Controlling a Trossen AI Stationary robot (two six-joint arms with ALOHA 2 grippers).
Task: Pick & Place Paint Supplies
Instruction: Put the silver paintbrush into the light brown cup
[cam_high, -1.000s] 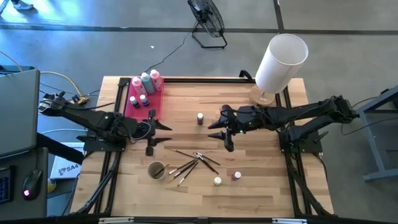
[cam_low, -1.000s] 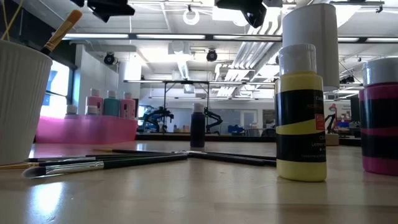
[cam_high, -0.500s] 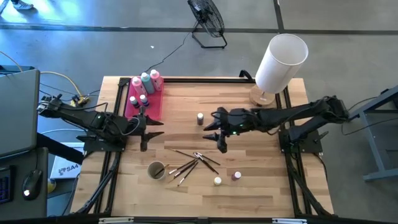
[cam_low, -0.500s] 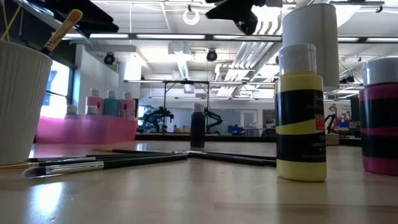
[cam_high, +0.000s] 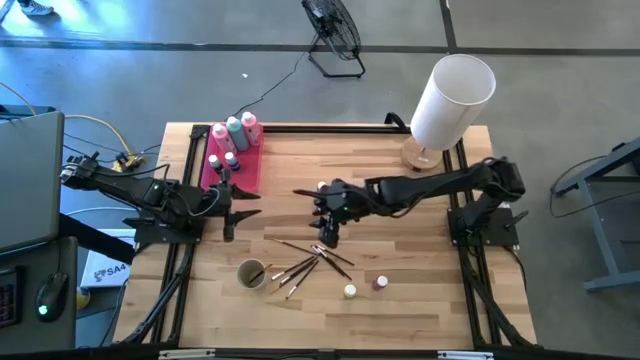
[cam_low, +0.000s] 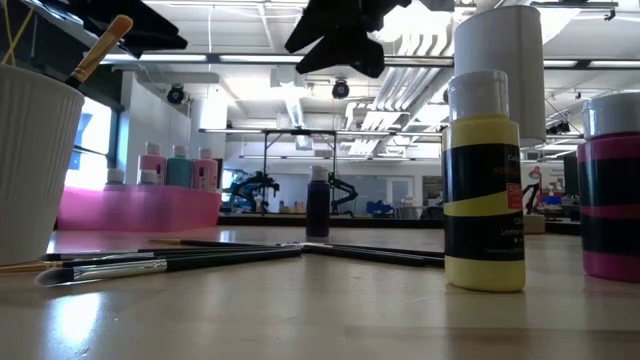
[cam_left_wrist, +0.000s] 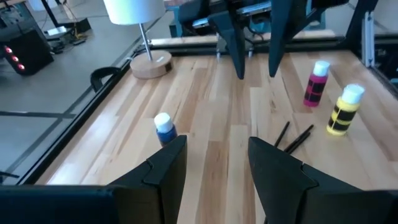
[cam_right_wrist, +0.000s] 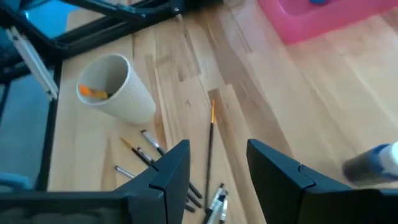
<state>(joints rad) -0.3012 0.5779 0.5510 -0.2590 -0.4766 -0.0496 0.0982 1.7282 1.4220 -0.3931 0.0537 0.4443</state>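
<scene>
Two pink squeeze bottles (cam_high: 218, 133) and a teal one (cam_high: 234, 128) stand in the pink tray (cam_high: 250, 172) with tiny pots. A blue pot (cam_high: 321, 187) stands mid-table. A yellow pot (cam_high: 349, 291) and a pink pot (cam_high: 381, 283) stand near the front edge. Thin dark brushes (cam_high: 310, 258) lie fanned beside a white cup (cam_high: 251, 272). My right gripper (cam_high: 316, 214) hangs open in the air between the blue pot and the brushes (cam_right_wrist: 210, 143), with nothing between its fingers. My left gripper (cam_high: 242, 210) is open beside the tray and holds nothing.
The big white lampshade (cam_high: 450, 95) stands on its round base at the far right corner. The cup (cam_right_wrist: 115, 87) holds an orange-handled brush. A black frame runs along the table's edges. Bare wood lies to the right of the brushes.
My right gripper has reached toward the table's left, sunk a little and tipped further down, from beside the blue pot to a spot over the brushes. My left gripper drew back slightly toward the left edge, then held still. Nothing on the table has moved.
</scene>
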